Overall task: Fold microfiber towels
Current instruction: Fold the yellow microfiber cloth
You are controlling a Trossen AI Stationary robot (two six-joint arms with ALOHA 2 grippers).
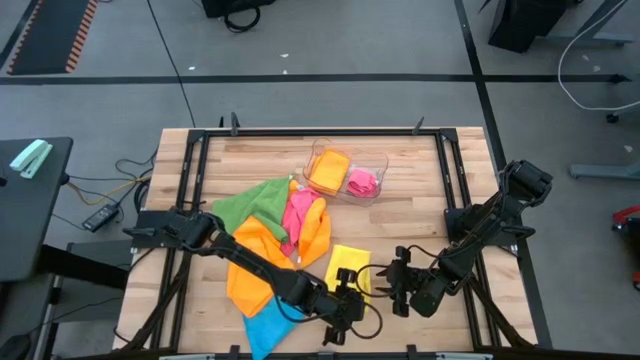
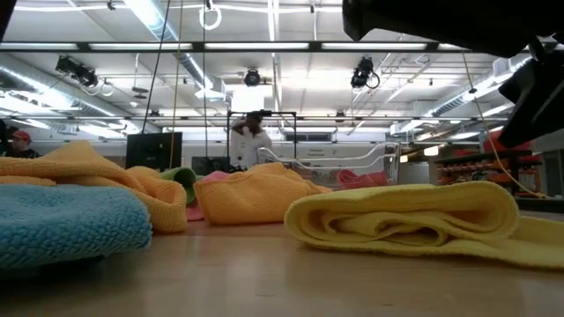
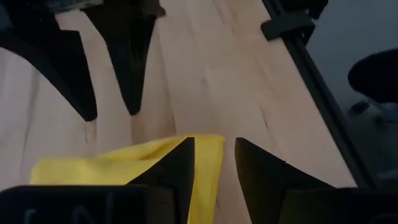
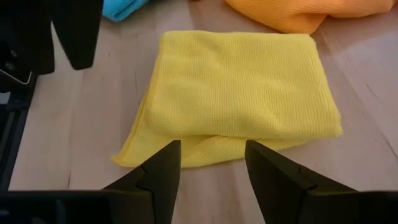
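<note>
A yellow microfiber towel [image 1: 348, 264] lies folded on the wooden table near its front edge; its lower layer [image 4: 186, 152] sticks out under the upper one. My left gripper [image 3: 214, 142] is open at the towel's near end [image 3: 208, 155], and one of its fingers [image 3: 180, 165] stands in front of the cloth. My right gripper [image 4: 211, 144] is open just short of the towel's right side, with nothing between its fingers. Loose orange [image 1: 262, 262], blue [image 1: 266, 324], green [image 1: 250, 204] and pink [image 1: 300, 212] towels lie in a heap to the left.
A clear tray [image 1: 372, 158] at the far middle holds a folded orange towel [image 1: 328, 170] and a pink one [image 1: 361, 182]. A black frame [image 1: 455, 190] runs around the table. Bare wood [image 1: 420, 215] lies between the tray and my right arm.
</note>
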